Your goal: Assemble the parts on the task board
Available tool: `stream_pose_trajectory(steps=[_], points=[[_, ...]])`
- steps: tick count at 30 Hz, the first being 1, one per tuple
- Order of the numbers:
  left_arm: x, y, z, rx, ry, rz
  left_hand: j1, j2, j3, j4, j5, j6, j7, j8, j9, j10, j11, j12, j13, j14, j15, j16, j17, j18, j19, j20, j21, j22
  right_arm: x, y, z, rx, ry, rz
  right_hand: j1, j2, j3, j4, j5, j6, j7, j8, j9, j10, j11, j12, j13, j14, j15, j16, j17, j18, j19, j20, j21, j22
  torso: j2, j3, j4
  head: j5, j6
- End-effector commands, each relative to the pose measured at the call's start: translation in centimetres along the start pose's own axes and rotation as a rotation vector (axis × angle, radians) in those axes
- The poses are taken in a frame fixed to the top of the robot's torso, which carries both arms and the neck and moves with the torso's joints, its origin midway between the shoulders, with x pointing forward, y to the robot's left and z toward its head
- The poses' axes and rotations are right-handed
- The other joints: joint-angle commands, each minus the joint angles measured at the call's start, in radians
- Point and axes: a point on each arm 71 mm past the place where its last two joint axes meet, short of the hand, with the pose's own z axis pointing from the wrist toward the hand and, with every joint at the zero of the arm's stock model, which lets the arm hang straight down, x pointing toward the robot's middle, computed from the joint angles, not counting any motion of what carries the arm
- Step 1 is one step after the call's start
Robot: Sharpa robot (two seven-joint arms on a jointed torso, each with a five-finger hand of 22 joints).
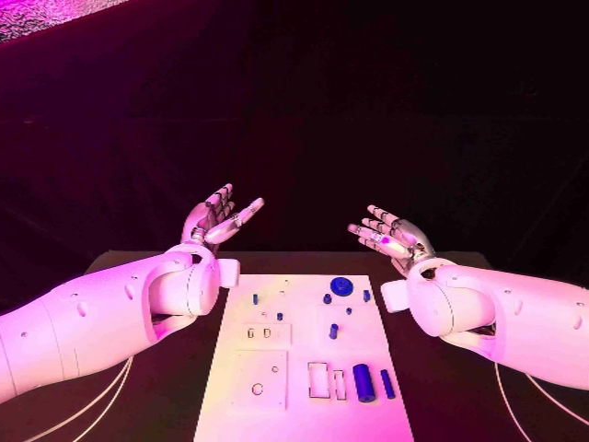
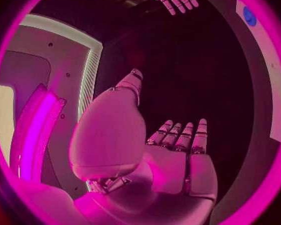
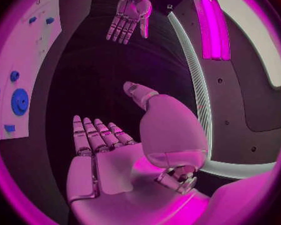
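Nearest us, the task board (image 1: 261, 368) lies on the table (image 1: 467, 405) with its blue parts (image 1: 363, 381) — a gear (image 1: 341, 285) at the far end. Beyond it we see the left hand (image 1: 219, 216) and right hand (image 1: 391, 238) raised, fingers apart, holding nothing — wrist views show their bare palms.

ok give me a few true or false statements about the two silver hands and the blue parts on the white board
1. The silver left hand holds a blue part. False: it is open and holds nothing.
2. The silver right hand has its fingers spread, palm up. True.
3. The round blue gear lies on the white task board, on the part farther from the robot. True.
4. The long blue cylinder lies off the board on the black table. False: it lies on the board, near its right edge.
5. Both hands hang above the table beyond the board's far end. True.
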Motion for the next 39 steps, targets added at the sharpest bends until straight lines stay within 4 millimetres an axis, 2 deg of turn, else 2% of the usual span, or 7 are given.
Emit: stream_pose_trajectory(steps=[1, 9, 10, 15, 21, 30, 39], points=[[0.7, -0.3, 0.2, 0.013, 0.100, -0.034, 0.051, -0.010, 0.003, 0.015, 0.008, 0.015, 0.051, 0.007, 0.003, 0.004, 0.011, 0.005, 0.002, 0.008, 0.013, 0.006, 0.002, 0.025, 0.007, 0.016, 0.004, 0.002, 1.0, 0.0, 0.2, 0.045, 0.198, 0.008, 0.068, 0.000, 0.030, -0.018, -0.002, 0.033, 0.169, 0.012, 0.006, 0.038, 0.010, 0.010, 0.005, 0.041, 0.006, 0.012, 0.007, 0.024, 0.024, 0.015, 0.013, 0.007, 0.000, -0.0004, 0.0005, 0.000, 0.000], [0.7, -0.3, 0.3, 0.013, 0.100, -0.035, 0.056, 0.005, 0.016, 0.014, 0.005, 0.054, 0.076, 0.017, 0.010, 0.049, 0.039, 0.013, 0.008, 0.045, 0.016, 0.016, 0.009, 0.037, 0.016, 0.020, 0.008, 0.004, 0.8, 0.2, 0.4, 0.062, 0.250, -0.007, 0.127, -0.003, 0.048, -0.054, -0.038, 0.238, 0.164, 0.068, 0.045, 0.317, -0.011, 0.052, 0.027, 0.335, -0.029, 0.083, 0.052, 0.058, 0.142, 0.013, 0.059, 0.028, 0.000, -0.0004, 0.0005, 0.000, 0.000], [-0.5, -0.8, -0.7, 0.009, 0.120, -0.029, 0.056, 0.014, 0.025, 0.014, 0.004, 0.072, 0.085, 0.022, 0.013, 0.069, 0.050, 0.016, 0.010, 0.063, 0.016, 0.020, 0.013, 0.040, 0.020, 0.020, 0.009, 0.005, -0.9, 1.2, 0.6, -0.082, 0.223, -0.251, 0.132, -0.004, 0.050, -0.057, -0.041, 0.275, 0.163, 0.078, 0.052, 0.373, -0.016, 0.059, 0.029, 0.383, -0.035, 0.093, 0.058, 0.064, 0.156, 0.013, 0.065, 0.029, 0.021, -0.0057, -0.0019, -0.005, -0.014], [-0.5, -1.1, -1.2, 0.016, 0.139, -0.028, 0.061, 0.036, 0.051, 0.013, -0.002, 0.129, 0.106, 0.036, 0.023, 0.127, 0.072, 0.021, 0.015, 0.119, 0.033, 0.033, 0.022, 0.031, 0.069, 0.024, 0.022, 0.011, -1.2, 2.0, 0.5, -0.147, 0.214, -0.381, 0.151, -0.016, 0.057, -0.070, -0.053, 0.432, 0.152, 0.126, 0.081, 0.586, -0.034, 0.084, 0.037, 0.558, -0.057, 0.132, 0.080, 0.088, 0.247, 0.013, 0.098, 0.040, 0.037, -0.0058, 0.0023, -0.009, -0.011], [-0.4, -1.3, -1.6, 0.021, 0.180, -0.038, 0.072, 0.077, 0.099, 0.009, -0.009, 0.256, 0.138, 0.071, 0.045, 0.291, 0.112, 0.037, 0.026, 0.272, 0.043, 0.068, 0.044, 0.015, 0.292, 0.023, 0.087, 0.040, -1.2, 2.9, 0.4, -0.221, 0.233, -0.578, 0.171, -0.040, 0.069, -0.082, -0.032, 0.576, 0.135, 0.161, 0.104, 0.685, -0.056, 0.066, 0.036, 0.667, -0.090, 0.158, 0.090, 0.121, 0.478, 0.008, 0.185, 0.071, 0.052, -0.0094, 0.0111, -0.020, -0.010], [-0.7, -1.8, -2.3, 0.016, 0.215, -0.046, 0.087, 0.110, 0.177, 0.000, -0.019, 0.507, 0.134, 0.144, 0.089, 0.680, 0.101, 0.072, 0.047, 0.624, 0.004, 0.143, 0.104, 0.067, 0.545, 0.019, 0.170, 0.054, -0.7, 3.7, 0.9, -0.238, 0.295, -0.837, 0.166, -0.059, 0.083, -0.066, -0.033, 0.721, 0.110, 0.197, 0.122, 0.815, -0.090, 0.062, 0.037, 0.796, -0.131, 0.194, 0.105, 0.126, 0.570, -0.026, 0.257, 0.096, 0.079, -0.0129, 0.0188, -0.028, -0.012], [-0.9, -2.5, -3.6, 0.000, 0.251, -0.057, 0.083, 0.105, 0.215, -0.009, -0.022, 0.602, 0.126, 0.187, 0.107, 0.766, 0.081, 0.083, 0.049, 0.709, -0.022, 0.162, 0.143, 0.085, 0.641, 0.008, 0.217, 0.063, -0.4, 3.7, 1.1, -0.221, 0.315, -1.116, 0.169, -0.094, 0.050, -0.048, -0.054, 0.787, 0.074, 0.216, 0.131, 0.924, -0.133, 0.046, 0.038, 0.965, -0.192, 0.254, 0.169, 0.123, 0.688, -0.093, 0.402, 0.175, 0.107, -0.0191, 0.0299, -0.043, -0.006]])
